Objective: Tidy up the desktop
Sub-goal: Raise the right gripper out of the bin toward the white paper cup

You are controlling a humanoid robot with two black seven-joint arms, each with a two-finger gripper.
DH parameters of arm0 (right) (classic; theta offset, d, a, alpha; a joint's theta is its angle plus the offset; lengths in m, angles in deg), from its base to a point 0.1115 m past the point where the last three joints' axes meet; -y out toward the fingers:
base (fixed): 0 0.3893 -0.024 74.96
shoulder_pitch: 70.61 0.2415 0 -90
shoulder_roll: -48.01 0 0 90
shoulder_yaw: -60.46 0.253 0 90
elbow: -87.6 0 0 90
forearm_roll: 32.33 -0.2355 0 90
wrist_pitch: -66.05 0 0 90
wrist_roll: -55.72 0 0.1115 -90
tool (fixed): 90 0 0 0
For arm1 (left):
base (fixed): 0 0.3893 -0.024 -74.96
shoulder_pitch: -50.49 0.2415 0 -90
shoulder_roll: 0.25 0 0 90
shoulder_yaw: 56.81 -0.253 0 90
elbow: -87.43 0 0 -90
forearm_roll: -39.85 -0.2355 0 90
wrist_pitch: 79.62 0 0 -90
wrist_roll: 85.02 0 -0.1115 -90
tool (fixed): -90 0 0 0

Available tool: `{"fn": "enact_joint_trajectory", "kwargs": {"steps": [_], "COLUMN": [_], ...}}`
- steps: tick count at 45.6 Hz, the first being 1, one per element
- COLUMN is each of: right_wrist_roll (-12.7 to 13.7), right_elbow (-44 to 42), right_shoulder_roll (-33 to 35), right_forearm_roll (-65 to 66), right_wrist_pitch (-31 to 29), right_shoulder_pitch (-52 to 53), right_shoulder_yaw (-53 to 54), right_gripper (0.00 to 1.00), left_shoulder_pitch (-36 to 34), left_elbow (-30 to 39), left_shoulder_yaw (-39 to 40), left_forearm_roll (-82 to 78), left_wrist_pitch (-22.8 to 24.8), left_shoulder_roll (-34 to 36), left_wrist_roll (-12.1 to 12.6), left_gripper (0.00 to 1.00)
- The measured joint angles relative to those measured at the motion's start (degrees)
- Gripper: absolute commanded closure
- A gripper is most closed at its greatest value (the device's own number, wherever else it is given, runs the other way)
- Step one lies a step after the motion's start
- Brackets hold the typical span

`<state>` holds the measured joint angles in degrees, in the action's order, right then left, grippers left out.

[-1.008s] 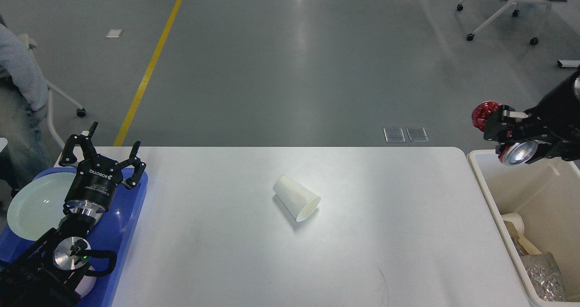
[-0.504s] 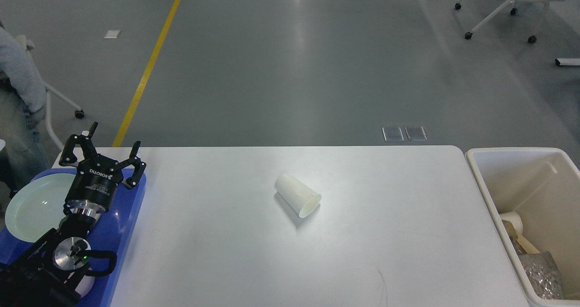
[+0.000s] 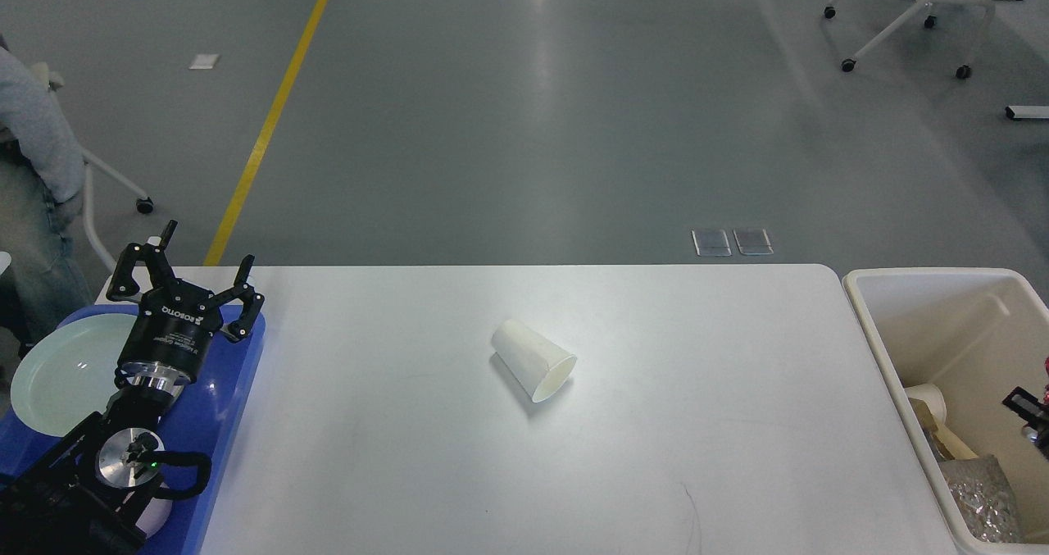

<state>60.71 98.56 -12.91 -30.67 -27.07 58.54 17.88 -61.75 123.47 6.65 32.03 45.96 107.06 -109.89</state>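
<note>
The white desktop (image 3: 656, 391) fills the lower middle of the head view. A white paper cup (image 3: 533, 360) lies on its side near the middle of it, mouth toward the front right. My left gripper (image 3: 201, 252) is open and empty, fingers pointing level toward the back, above the blue tray (image 3: 233, 407) at the desktop's left end. Only a small dark part of my right gripper (image 3: 1029, 411) shows at the right edge, low over the cream bin (image 3: 865, 309). Its fingers cannot be told apart. A speck of red shows just above it.
A pale green plate (image 3: 57, 375) lies on the blue tray. The cream bin holds crumpled foil (image 3: 979, 498), a white cup (image 3: 926, 399) and other scraps. A person sits at the far left (image 3: 33, 153). A wheeled chair (image 3: 910, 14) stands at the back right.
One second ago my right gripper held a red can above the bin's far rim. It then left the view, and now only its edge shows lower, over the bin. The left arm is still.
</note>
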Motion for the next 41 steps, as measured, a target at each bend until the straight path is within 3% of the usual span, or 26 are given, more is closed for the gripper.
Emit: {"fn": "enact_joint_trajectory", "kwargs": {"steps": [8, 24, 26, 30, 31, 41], "right_wrist_roll": [0.3, 0.4, 0.4, 0.3, 0.3, 0.2], "right_elbow": [-8.7, -9.6, -9.6, -9.6, -9.6, -9.2], "right_shoulder_roll": [-8.2, -11.3, -11.3, -11.3, -11.3, -11.3], "right_forearm_roll": [-0.1, -0.1, -0.1, -0.1, -0.1, -0.1], "right_wrist_pitch": [6.1, 8.1, 8.1, 8.8, 9.3, 18.7], "right_shoulder_pitch": [-7.4, -10.1, -10.3, -10.4, -10.5, -11.2], "right_shoulder_yaw": [2.3, 2.7, 2.7, 2.6, 2.6, 2.1], "right_gripper": [1.0, 1.0, 0.75, 0.1, 0.01, 0.0], "left_shoulder_pitch": [0.0, 0.0, 0.0, 0.0, 0.0, 0.0], "left_elbow": [0.0, 0.0, 0.0, 0.0, 0.0, 0.0], "left_shoulder_yaw": [0.0, 0.0, 0.0, 0.0, 0.0, 0.0], "left_forearm_roll": [0.0, 0.0, 0.0, 0.0, 0.0, 0.0], "left_wrist_pitch": [0.0, 0.0, 0.0, 0.0, 0.0, 0.0], "left_shoulder_roll": [0.0, 0.0, 0.0, 0.0, 0.0, 0.0], "left_wrist_roll": [0.0, 0.0, 0.0, 0.0, 0.0, 0.0], "left_gripper": [0.04, 0.04, 0.04, 0.04, 0.04, 0.04]}}
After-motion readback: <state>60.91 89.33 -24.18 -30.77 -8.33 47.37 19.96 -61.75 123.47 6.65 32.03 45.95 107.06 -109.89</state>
